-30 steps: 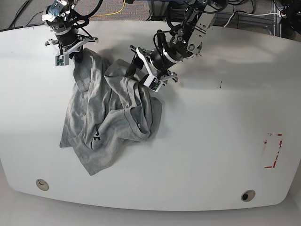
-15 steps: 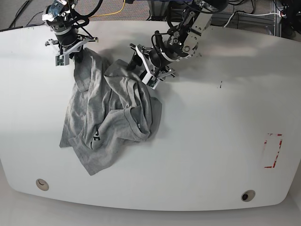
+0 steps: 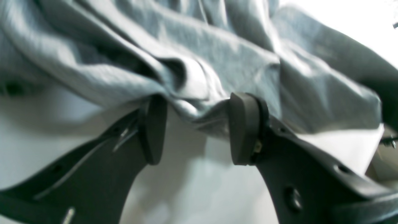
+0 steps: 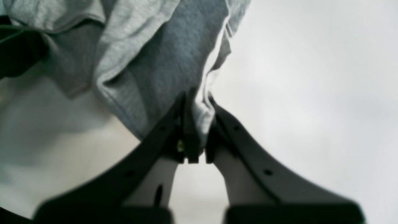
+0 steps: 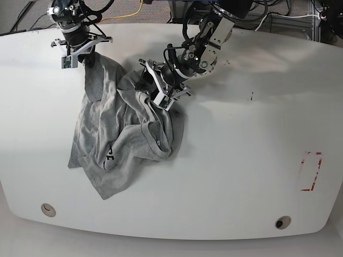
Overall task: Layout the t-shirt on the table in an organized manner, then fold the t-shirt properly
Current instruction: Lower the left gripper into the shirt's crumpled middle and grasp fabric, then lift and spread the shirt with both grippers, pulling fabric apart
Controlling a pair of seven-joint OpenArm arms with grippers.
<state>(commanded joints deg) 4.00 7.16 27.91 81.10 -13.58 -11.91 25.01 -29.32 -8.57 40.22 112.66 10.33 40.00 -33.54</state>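
Note:
The grey t-shirt [image 5: 123,134] lies crumpled on the left half of the white table [image 5: 241,160], with black lettering showing near its lower left. My right gripper [image 5: 88,59] is at the shirt's far-left top corner. In the right wrist view this gripper [image 4: 199,124] is shut on a hemmed fold of the t-shirt [image 4: 161,62]. My left gripper [image 5: 153,88] is at the bunched top right of the shirt. The left wrist view shows it [image 3: 197,127] open, its fingertips [image 3: 245,127] either side of a ridge of t-shirt [image 3: 217,56] cloth.
A red dashed rectangle mark [image 5: 311,171] is near the table's right edge. Two round grommet holes [image 5: 48,209] [image 5: 282,222] sit along the front edge. Cables [image 5: 134,8] run behind the far edge.
My left arm has moved left and its open fingers have come onto the shirt's bunched top. The right gripper has shifted slightly toward the far edge, still holding the corner.

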